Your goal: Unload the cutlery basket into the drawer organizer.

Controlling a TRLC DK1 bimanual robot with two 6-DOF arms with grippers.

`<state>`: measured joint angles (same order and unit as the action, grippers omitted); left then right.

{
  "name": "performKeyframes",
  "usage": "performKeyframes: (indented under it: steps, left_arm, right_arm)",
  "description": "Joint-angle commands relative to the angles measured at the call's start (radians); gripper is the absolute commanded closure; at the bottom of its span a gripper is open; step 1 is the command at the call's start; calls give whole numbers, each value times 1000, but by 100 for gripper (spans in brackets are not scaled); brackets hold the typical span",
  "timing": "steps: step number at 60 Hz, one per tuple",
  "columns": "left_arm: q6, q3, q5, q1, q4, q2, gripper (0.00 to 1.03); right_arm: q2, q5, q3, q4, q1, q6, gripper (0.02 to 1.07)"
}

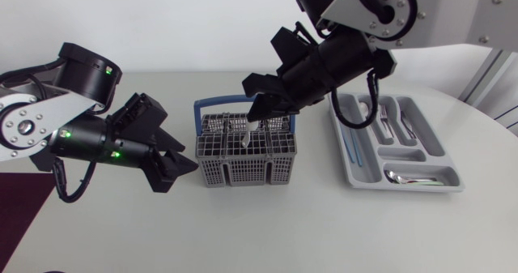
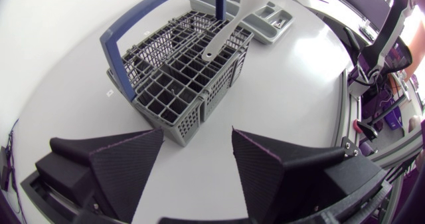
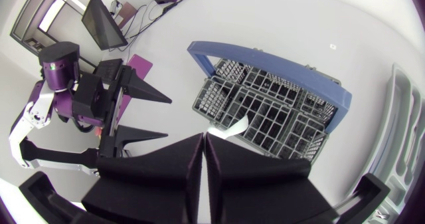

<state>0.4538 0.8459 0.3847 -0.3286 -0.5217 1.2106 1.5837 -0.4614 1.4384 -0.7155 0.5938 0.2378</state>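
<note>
The grey cutlery basket with a blue handle stands at the table's middle. Directly above it my right gripper is shut on a white piece of cutlery, which hangs tilted with its lower end at the basket's top grid. From the left wrist the same piece slants over the compartments. In the right wrist view the fingers are pressed together over the basket, a white tip showing ahead of them. My left gripper stands open just left of the basket, touching nothing.
The grey drawer organizer lies at the right, holding forks and a spoon in separate compartments. A dark purple mat covers the front left corner of the table.
</note>
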Motion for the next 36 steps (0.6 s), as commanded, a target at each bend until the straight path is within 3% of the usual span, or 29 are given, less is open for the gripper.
performKeyframes:
  steps: [1,14,26,36]
  left_arm:
    - [11,-18,5,-7,0,-10,13]
    - [9,-19,6,-15,0,-10,13]
    - [11,-22,5,-18,-9,-19,13]
    - [11,-19,5,-29,-12,-20,12]
  right_arm:
    - [-42,-19,25,-25,-2,-20,101]
    - [-156,-28,30,-130,-49,-58,101]
    - [-271,-25,22,-302,-232,-176,101]
    - [-337,72,-45,-401,-388,-282,101]
